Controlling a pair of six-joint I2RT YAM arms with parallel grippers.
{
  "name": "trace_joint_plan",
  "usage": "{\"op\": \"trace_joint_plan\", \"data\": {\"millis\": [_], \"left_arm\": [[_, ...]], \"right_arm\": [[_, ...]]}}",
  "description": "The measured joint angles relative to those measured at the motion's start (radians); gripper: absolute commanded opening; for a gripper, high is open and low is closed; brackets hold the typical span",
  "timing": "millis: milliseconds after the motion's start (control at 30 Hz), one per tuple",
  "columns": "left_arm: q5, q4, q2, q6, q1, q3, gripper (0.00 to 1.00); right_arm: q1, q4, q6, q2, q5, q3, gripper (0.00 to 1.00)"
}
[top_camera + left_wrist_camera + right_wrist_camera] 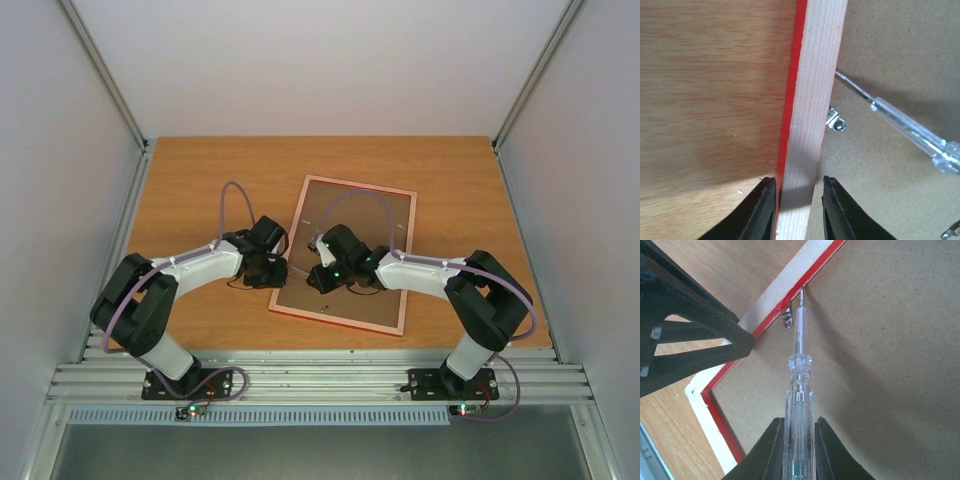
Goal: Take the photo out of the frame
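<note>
At mid-tabletop (200,180), left hand (799,182) closes around the frame (815,100) at its left rail; right hand (799,424) pinches a screwdriver (799,385); photo hidden under backing board (880,340).

Counter (200,170): orange-brown wood grain.
Walls (320,60): white panels, 3 sides.
Near edge: grey metal rails (320,378).

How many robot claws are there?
2. The left gripper straddles the frame rail; the right gripper holds a clear screwdriver over the backing board. None seem hidden.
</note>
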Motion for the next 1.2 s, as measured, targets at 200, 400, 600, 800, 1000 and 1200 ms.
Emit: {"op": "trace_joint_plan", "data": {"millis": [200,400,600,800,1000,1200], "left_arm": [[0.003,0.002,0.002,0.003,0.0,0.0,0.22],[0.0,0.002,0.002,0.003,0.0,0.0,0.22],[-0.001,0.002,0.003,0.002,0.0,0.0,0.21],[-0.005,0.001,0.004,-0.002,0.0,0.0,0.18],[-0.004,0.001,0.005,-0.003,0.0,0.0,0.18],[-0.003,0.0,0.006,-0.003,0.0,0.0,0.18]], "right_arm": [[0.008,-0.023,0.0,0.003,-0.007,0.01,0.01],[0.011,-0.043,-0.002,0.006,-0.008,0.022,0.01],[0.014,-0.078,-0.014,0.016,-0.01,0.048,0.01],[0.019,-0.113,-0.026,0.024,-0.003,0.072,0.01],[0.027,-0.137,-0.04,0.024,0.008,0.086,0.01],[0.032,-0.16,-0.051,0.031,0.013,0.1,0.01]]}}
